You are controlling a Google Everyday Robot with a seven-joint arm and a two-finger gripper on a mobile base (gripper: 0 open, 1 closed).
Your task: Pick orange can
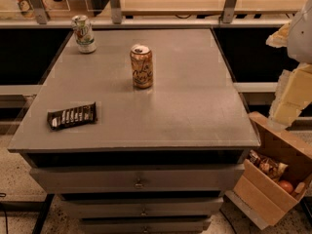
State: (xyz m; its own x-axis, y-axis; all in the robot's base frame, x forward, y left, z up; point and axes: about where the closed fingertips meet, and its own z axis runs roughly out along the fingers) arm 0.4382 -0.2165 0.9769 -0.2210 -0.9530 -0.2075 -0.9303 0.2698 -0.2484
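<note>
The orange can (141, 66) stands upright on the grey table top (185, 96), a little behind its middle. It has an orange-tan body, dark swirly lettering and a silver top. My gripper (290, 94) shows as pale cream and white parts at the right edge of the view, beyond the table's right side. It is well to the right of the can and apart from it. Nothing is held in it that I can see.
A green-and-white can (84, 33) stands at the table's far left corner. A dark snack bar wrapper (72, 116) lies near the front left. Drawers (139, 182) sit under the top. An open cardboard box (273, 177) with snacks stands on the floor at the right. A railing (146, 22) runs behind.
</note>
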